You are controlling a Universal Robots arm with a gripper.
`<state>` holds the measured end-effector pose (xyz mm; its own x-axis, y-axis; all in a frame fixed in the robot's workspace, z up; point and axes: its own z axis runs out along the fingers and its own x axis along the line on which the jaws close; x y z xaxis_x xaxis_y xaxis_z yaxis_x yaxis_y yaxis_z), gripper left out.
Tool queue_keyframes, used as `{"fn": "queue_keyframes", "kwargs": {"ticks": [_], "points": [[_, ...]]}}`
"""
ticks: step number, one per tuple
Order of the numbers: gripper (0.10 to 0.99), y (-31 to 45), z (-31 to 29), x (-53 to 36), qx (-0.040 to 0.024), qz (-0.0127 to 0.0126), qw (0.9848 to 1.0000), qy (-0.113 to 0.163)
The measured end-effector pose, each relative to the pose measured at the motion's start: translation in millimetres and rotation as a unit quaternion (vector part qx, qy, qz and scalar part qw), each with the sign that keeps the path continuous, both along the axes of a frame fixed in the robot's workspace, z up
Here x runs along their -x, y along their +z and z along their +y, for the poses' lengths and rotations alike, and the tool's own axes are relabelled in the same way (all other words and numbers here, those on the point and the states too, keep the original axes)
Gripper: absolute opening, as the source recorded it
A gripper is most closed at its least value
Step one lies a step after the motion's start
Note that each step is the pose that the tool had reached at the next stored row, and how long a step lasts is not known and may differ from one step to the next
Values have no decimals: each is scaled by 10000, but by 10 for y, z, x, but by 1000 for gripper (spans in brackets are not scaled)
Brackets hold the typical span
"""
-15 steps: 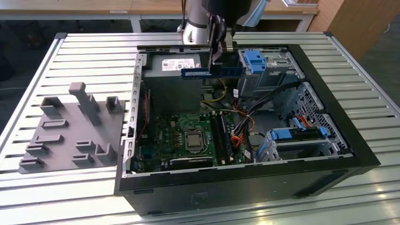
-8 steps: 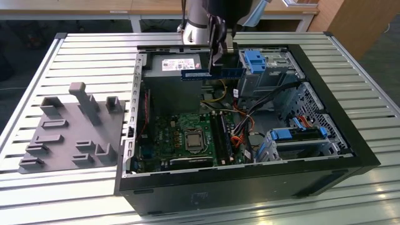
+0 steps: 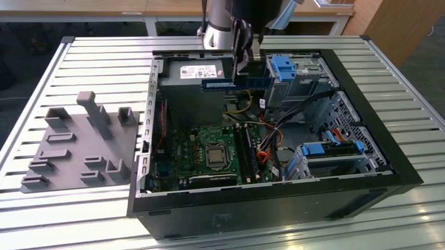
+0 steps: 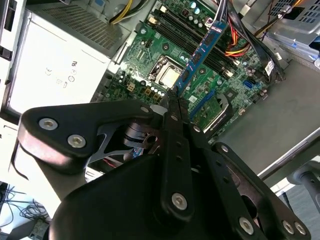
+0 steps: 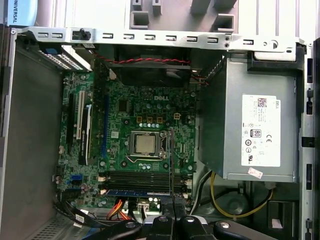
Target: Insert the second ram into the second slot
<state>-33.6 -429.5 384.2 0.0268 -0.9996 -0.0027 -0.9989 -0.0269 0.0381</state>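
Gripper (image 4: 172,102) pinches second ram (image 4: 202,55) above motherboard (image 4: 142,55); likely light, stiff, fragile, best held along top edge.

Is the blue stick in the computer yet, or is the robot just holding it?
Not yet. One blue stick already seems seated on the motherboard. The gripper holds the second ram above the open case; the black slots beside the seated stick look empty.

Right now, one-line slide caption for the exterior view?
The gripper holds the second ram level over the open computer case, above the motherboard, not yet in a slot.
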Motion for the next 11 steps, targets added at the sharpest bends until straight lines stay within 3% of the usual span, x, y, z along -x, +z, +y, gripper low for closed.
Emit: {"fn": "queue_keyframes", "kwargs": {"ticks": [11], "points": [[118, 0, -125, 0, 1, 0, 10000, 0]]}}
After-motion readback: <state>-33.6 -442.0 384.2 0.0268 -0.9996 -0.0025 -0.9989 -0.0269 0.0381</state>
